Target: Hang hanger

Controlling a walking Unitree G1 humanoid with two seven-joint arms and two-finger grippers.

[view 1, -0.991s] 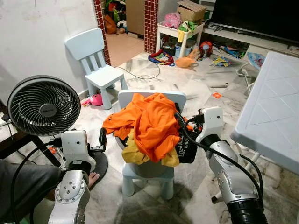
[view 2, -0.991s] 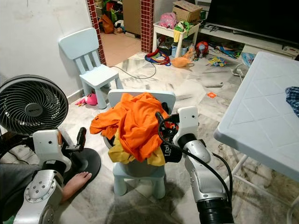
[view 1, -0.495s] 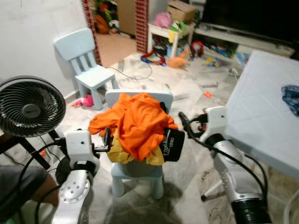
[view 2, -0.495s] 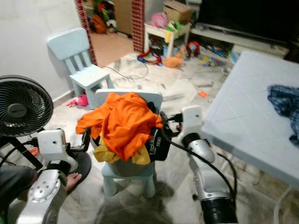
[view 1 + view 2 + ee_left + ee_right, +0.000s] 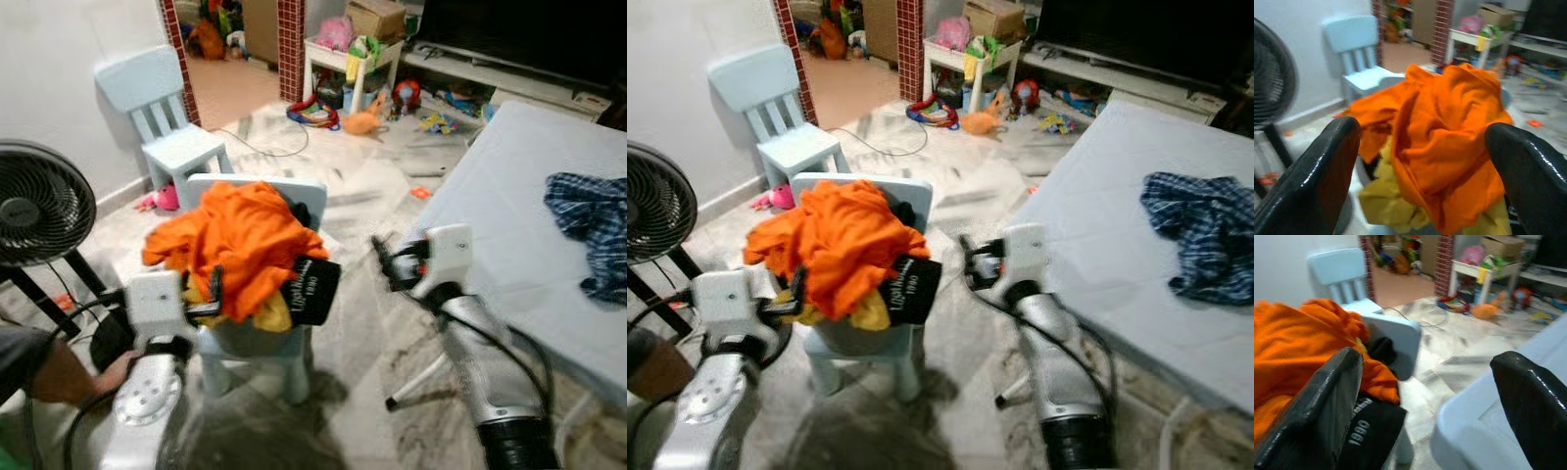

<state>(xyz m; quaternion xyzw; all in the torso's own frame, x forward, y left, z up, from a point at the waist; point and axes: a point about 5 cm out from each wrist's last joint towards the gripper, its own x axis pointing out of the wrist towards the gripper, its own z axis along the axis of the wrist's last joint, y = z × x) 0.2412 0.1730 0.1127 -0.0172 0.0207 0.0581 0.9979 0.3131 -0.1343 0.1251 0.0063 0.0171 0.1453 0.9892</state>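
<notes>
Hanger: honestly can't spot one, maybe buried in the clothes pile (image 5: 235,245) on the small chair (image 5: 257,338). Left gripper (image 5: 214,294) is just beside that pile, jaws spread wide with nothing in them; right gripper (image 5: 384,262) hangs between chair and white worktop (image 5: 490,196), jaws apart too. Plaid shirt (image 5: 593,230) lies on the worktop. Farther off: fan (image 5: 34,201), second chair (image 5: 162,103), toy clutter (image 5: 362,108).
</notes>
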